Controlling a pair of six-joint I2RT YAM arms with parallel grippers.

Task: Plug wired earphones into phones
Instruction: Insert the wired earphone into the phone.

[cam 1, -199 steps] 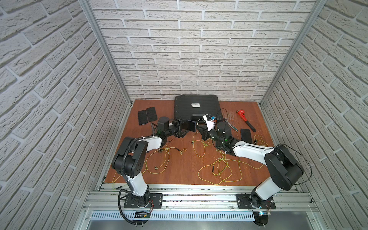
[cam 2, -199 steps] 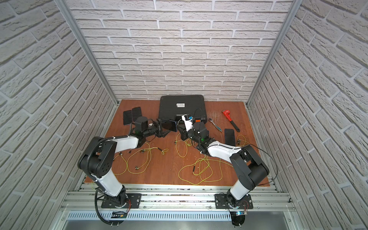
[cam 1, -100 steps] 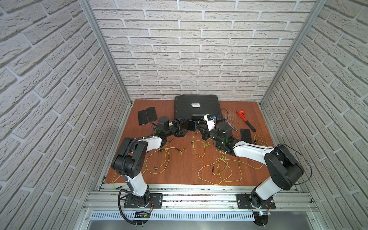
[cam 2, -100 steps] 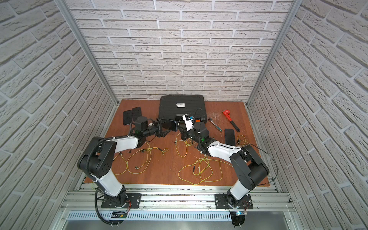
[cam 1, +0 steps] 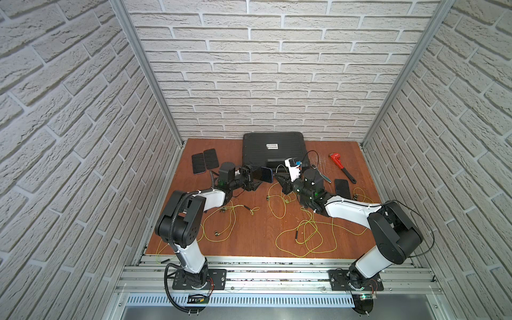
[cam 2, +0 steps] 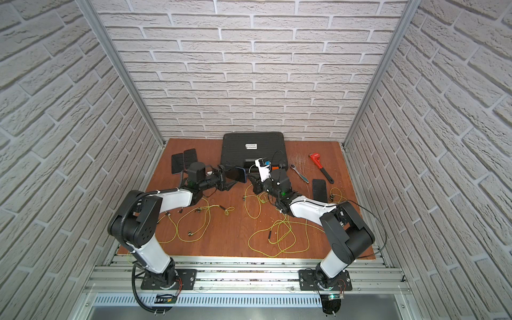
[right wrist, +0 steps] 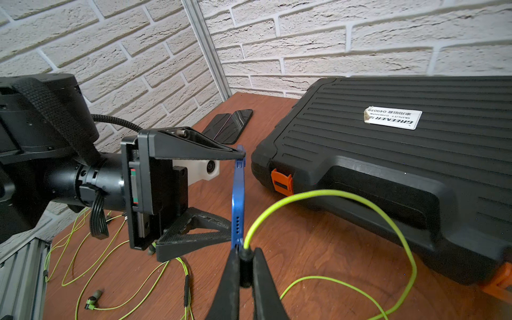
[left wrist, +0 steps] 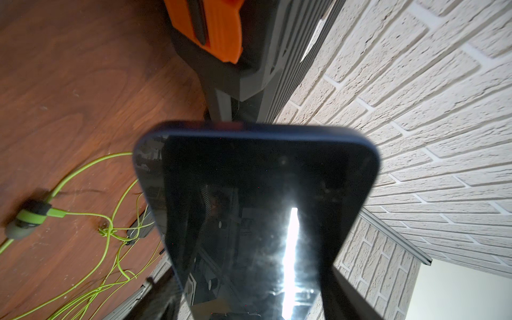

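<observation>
Left gripper (cam 1: 255, 177): clamped on a blue-edged phone (right wrist: 238, 188), held above the bench (cam 1: 249, 235).
Right gripper (right wrist: 245, 256): pinched shut on an earphone plug (right wrist: 245, 274), at the phone's 3 o'clock.

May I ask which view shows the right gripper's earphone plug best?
The right wrist view: the plug is pinched in the right gripper at the blue phone. In both top views it is indistinct; in the left wrist view the phone hides it.

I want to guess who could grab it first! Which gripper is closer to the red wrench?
Right. The right gripper, pinching an earphone plug, sits between the red wrench and the left gripper, which holds a phone farther away.
</observation>
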